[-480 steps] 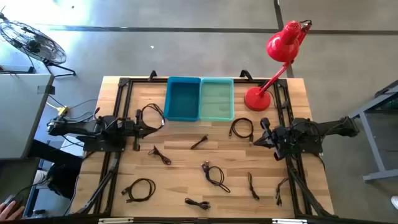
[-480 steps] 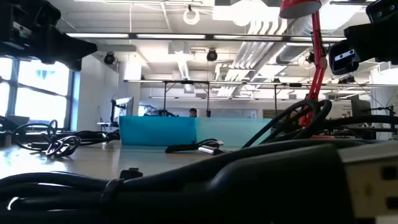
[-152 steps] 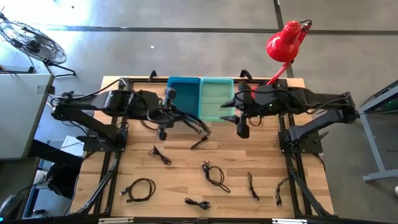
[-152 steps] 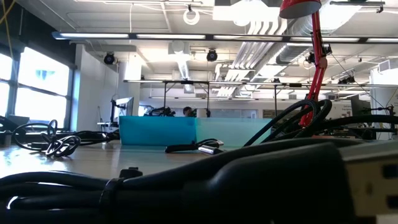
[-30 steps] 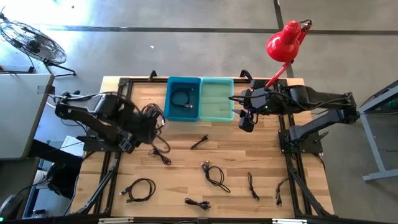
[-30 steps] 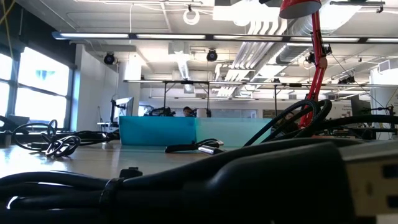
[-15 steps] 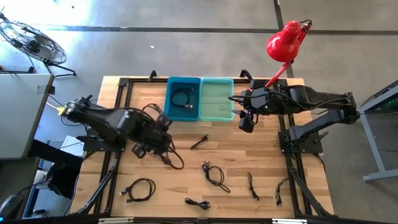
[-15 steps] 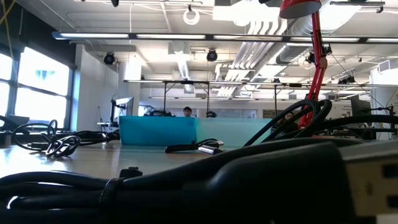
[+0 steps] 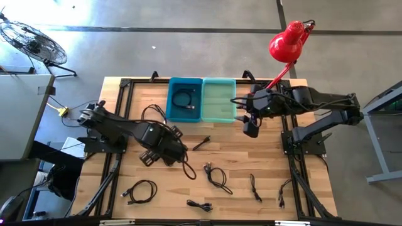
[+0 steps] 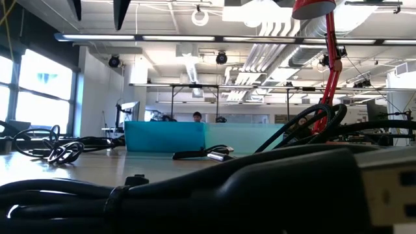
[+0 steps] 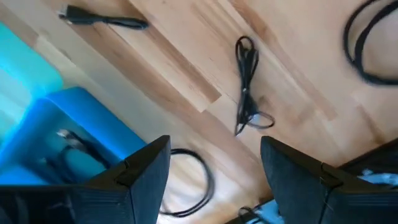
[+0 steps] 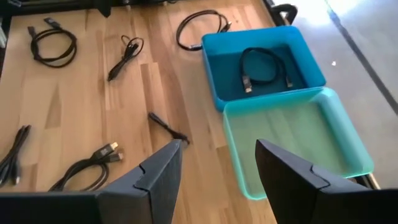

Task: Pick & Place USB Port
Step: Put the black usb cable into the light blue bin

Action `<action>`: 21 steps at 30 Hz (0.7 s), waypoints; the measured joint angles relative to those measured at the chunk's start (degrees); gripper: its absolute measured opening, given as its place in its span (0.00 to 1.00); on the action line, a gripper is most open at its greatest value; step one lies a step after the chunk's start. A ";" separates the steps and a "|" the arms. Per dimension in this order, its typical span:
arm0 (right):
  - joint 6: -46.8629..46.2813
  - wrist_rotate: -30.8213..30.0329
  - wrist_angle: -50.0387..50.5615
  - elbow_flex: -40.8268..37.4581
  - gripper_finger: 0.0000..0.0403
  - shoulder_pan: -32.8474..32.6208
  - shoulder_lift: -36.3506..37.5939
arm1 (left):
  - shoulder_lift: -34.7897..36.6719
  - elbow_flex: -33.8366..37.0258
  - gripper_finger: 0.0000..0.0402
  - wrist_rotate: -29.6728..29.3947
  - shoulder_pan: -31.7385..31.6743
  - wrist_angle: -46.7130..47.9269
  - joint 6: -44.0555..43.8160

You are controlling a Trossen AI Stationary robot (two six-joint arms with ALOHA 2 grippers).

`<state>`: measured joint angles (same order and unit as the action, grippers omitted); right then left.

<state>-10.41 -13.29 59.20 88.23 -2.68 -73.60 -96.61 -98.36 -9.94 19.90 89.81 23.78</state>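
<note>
Blue bin (image 9: pixel 185 99) already holds one coiled black USB cable (image 9: pixel 184 100); you can see it lying on the bin floor in the right wrist view too (image 12: pixel 264 67). The teal bin (image 9: pixel 219 100) sits touching the blue one on its right side and looks bare inside. Your left pincer (image 9: pixel 168 148) is out over the middle-left of the wooden table (image 9: pixel 264 160), close to the small tied cable (image 9: pixel 161 156) there; in the left wrist view its two dark fingers (image 11: pixel 147 171) stand well apart with nothing between them, so it's wide open and holding nothing. That same view looks past the fingers at a bundled cable (image 11: pixel 247 87) on the planks and the blue bin's corner (image 11: pixel 68 127). Your right pincer (image 9: pixel 250 127) hangs just beside the teal bin's right front corner; its fingers (image 12: pixel 155 174) are spread as well, nothing gripped. Loose cables are scattered on the table: a short one (image 9: pixel 201 144) near the centre, a bundle (image 9: pixel 217 176) lower centre, a coil (image 9: pixel 142 191) lower left, one at the near edge (image 9: pixel 200 204), and one lower right (image 9: pixel 254 187). Red desk lamp (image 9: pixel 281 53) stands at the far right corner. In the low view, a thick black cable (image 10: pixel 214 188) fills the foreground and both bins (image 10: pixel 166 138) show beyond it.
</note>
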 joint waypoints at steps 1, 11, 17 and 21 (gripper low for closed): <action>-0.02 0.22 0.34 0.00 0.49 0.00 0.00 | -0.01 0.56 0.60 0.54 0.00 -0.05 -1.40; 0.82 0.25 2.06 0.00 0.49 0.00 0.00 | -0.03 12.47 0.60 7.38 0.52 -0.81 -10.06; 2.11 2.09 2.71 0.00 0.49 0.00 0.00 | -0.03 21.57 0.54 12.93 0.51 -2.49 -12.25; 2.96 2.74 2.69 0.00 0.49 0.00 0.00 | -0.03 25.82 0.45 14.62 0.37 -7.46 -12.29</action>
<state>-7.44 -10.55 61.89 88.23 -2.68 -73.60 -96.64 -72.54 4.69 20.27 82.35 11.49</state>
